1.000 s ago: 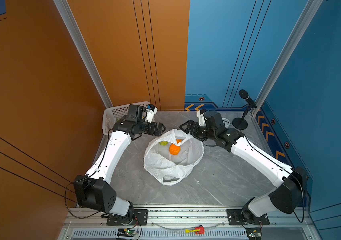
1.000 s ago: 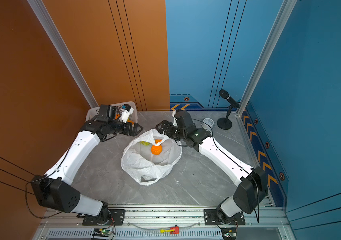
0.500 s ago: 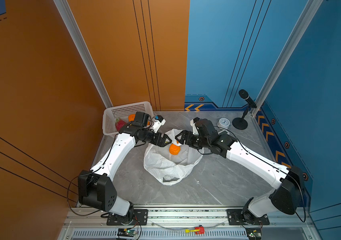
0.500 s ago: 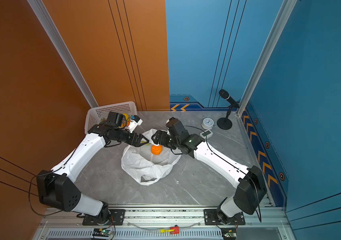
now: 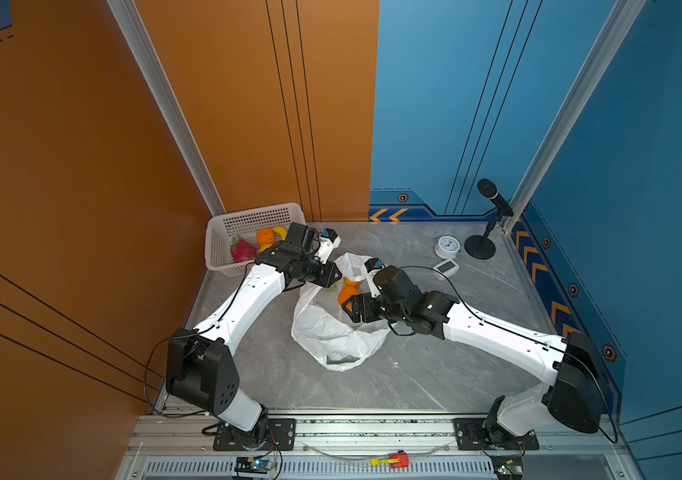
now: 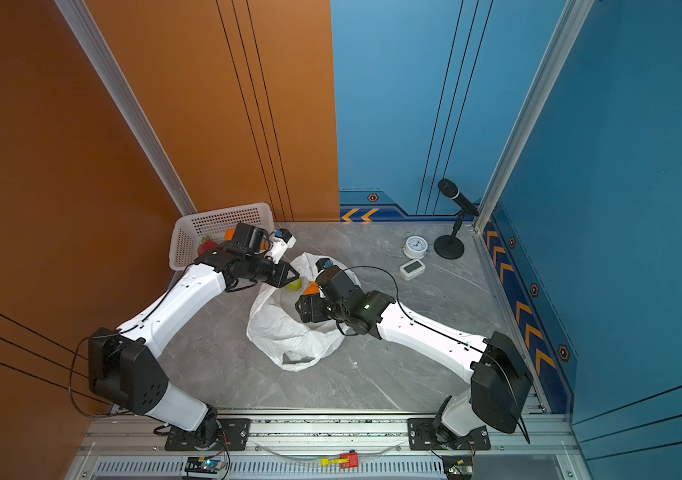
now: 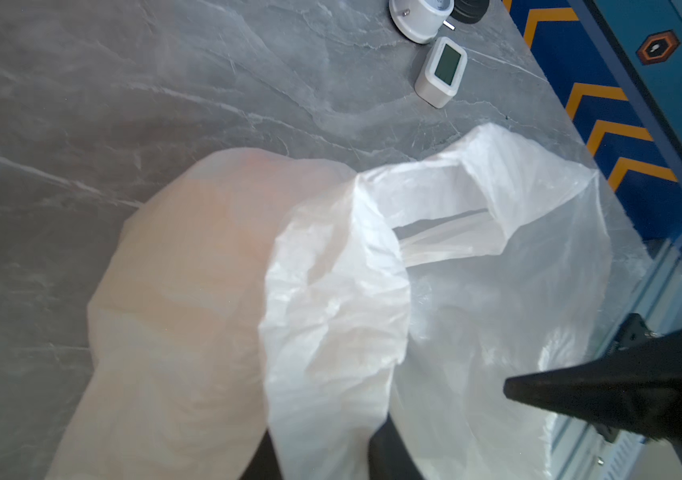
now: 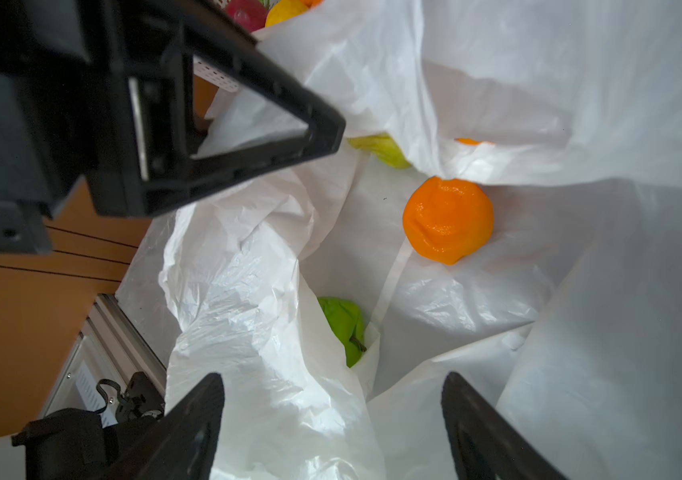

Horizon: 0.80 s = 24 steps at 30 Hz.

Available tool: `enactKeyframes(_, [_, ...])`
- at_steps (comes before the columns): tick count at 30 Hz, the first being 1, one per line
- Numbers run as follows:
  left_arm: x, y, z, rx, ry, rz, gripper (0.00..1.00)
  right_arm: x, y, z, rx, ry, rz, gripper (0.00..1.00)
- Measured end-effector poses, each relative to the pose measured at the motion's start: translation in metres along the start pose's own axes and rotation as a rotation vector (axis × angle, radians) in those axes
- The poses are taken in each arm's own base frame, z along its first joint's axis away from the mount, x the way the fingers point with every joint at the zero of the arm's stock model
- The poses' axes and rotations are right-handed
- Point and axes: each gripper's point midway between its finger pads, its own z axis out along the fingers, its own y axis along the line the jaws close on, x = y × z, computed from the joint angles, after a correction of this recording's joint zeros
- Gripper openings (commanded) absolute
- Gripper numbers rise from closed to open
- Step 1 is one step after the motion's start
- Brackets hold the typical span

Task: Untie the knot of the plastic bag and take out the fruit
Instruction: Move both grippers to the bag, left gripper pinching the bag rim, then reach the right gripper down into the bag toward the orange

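Note:
The plastic bag (image 5: 331,332) lies open on the grey table, its mouth facing up. No knot shows. Inside it, fruit is visible: an orange (image 8: 447,218), a green one (image 8: 343,324) and a yellow-green one (image 8: 380,149) half under a fold. My left gripper (image 5: 336,276) is at the bag's far left rim, shut on a fold of the white plastic (image 7: 322,449). My right gripper (image 5: 346,308) hangs open over the bag's mouth, its fingers (image 8: 193,415) astride crumpled plastic, holding nothing. The orange (image 5: 347,293) lies just beyond it.
A white basket (image 5: 222,232) at the back left holds a dragon fruit (image 5: 242,249), an orange (image 5: 264,237) and a yellow piece. A round clock (image 5: 447,247), a small white display (image 5: 446,268) and a microphone stand (image 5: 481,249) are at the back right.
My left gripper came from over the basket to the bag's rim and closed on the plastic. My right gripper moved down and back toward me over the bag's mouth, staying open.

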Motion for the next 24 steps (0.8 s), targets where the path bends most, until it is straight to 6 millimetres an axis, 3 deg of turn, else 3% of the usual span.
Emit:
enactKeyframes(6, [-0.019, 0.006, 0.0, -0.054, -0.079, -0.09, 0.2, 0.004, -0.016, 0.04, 0.07, 0.02, -0.036, 0.82])
enactKeyframes(9, [-0.023, 0.009, 0.0, -0.069, -0.099, -0.122, 0.2, 0.011, -0.031, 0.066, 0.117, 0.046, -0.029, 0.81])
enactKeyframes(13, [-0.026, 0.012, -0.001, -0.083, -0.114, -0.15, 0.2, 0.016, -0.049, 0.086, 0.177, 0.044, -0.016, 0.8])
enactKeyframes(24, [-0.029, 0.016, -0.001, -0.104, -0.131, -0.188, 0.2, -0.012, -0.07, 0.127, 0.321, -0.051, 0.02, 0.85])
